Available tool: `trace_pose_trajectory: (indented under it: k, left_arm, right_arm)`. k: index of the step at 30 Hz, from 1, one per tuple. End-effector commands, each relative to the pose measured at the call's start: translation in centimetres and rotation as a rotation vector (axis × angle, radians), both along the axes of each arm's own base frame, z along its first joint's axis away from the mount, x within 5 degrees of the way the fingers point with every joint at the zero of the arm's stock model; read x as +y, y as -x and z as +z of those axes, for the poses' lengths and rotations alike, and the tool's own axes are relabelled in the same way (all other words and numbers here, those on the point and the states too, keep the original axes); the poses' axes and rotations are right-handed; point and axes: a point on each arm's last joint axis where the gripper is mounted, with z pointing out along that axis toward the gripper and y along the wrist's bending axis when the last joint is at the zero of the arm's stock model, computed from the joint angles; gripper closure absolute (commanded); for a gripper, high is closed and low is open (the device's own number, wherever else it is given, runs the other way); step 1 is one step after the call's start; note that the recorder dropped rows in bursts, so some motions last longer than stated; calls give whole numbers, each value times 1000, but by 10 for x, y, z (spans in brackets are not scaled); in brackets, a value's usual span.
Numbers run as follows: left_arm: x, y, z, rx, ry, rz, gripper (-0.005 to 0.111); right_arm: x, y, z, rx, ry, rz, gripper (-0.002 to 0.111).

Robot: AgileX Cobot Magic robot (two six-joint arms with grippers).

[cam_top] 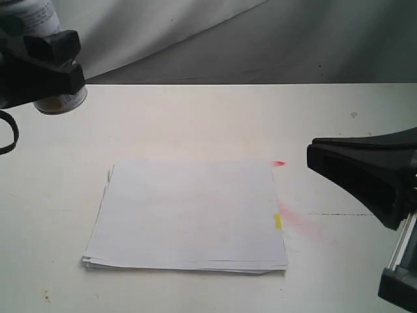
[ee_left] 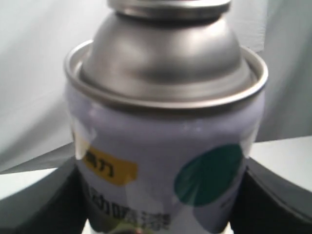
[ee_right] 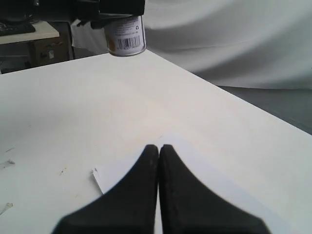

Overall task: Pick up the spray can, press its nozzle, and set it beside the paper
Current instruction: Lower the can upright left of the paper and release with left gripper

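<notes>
My left gripper is shut on the spray can and holds it in the air over the table's far left corner. Close up, the spray can shows its silver dome, lavender label, a teal dot and a yellow patch; black fingers press it from both sides. Its nozzle is out of view. The paper, a white stack with a small yellow mark, lies flat mid-table. My right gripper hovers shut and empty just right of the paper. Its wrist view shows the gripper, the paper and the can.
A faint red stain and a small red mark sit on the white table by the paper's right edge. Grey cloth hangs behind the table's far edge.
</notes>
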Motion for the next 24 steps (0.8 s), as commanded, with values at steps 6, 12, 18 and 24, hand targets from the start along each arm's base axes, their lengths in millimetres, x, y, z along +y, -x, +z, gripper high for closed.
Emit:
trace_pose_trajectory:
  k: [6, 12, 18, 24]
  left_arm:
    - [42, 13, -43, -123, 41, 211, 107]
    - [65, -11, -87, 61, 11, 121, 107]
    - [68, -41, -141, 99, 26, 66, 107]
    - [67, -54, -194, 96, 22, 60, 107]
  right_arm:
    - [1, 2, 0, 6, -11, 11, 108]
    - [1, 2, 0, 8, -11, 15, 108]
    - [1, 2, 0, 8, -11, 15, 108]
    - [1, 2, 0, 8, -11, 15, 108]
